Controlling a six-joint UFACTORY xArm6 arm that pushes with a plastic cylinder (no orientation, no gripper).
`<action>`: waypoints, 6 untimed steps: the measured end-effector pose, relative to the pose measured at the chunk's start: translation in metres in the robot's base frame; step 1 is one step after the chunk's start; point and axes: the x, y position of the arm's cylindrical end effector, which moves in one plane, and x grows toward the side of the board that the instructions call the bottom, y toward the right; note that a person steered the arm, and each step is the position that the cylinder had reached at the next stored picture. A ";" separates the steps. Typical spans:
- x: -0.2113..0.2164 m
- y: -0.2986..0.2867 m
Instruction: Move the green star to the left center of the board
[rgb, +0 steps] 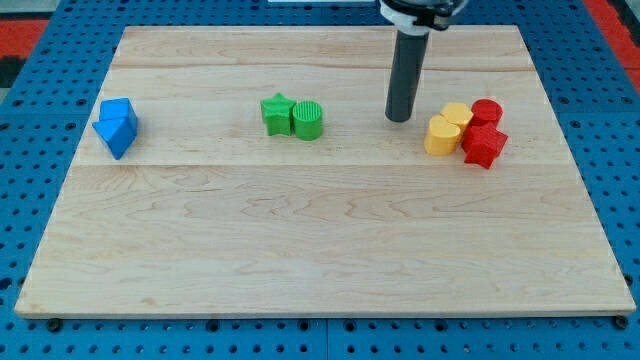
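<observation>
The green star (277, 113) lies on the wooden board (320, 240) a little left of its middle, in the upper half. A green cylinder (308, 120) touches its right side. My tip (399, 118) is the lower end of the dark rod, to the right of the green pair, about a block's width or more from the cylinder. It stands between the green blocks and the yellow and red cluster and touches no block.
Blue blocks (117, 125) sit pressed together near the board's left edge. Two yellow blocks (446, 128) and two red blocks (485, 133), one a cylinder and one star-like, cluster at the right. A blue pegboard (30, 150) surrounds the board.
</observation>
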 end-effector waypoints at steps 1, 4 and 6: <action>-0.024 -0.007; -0.059 -0.015; -0.061 -0.018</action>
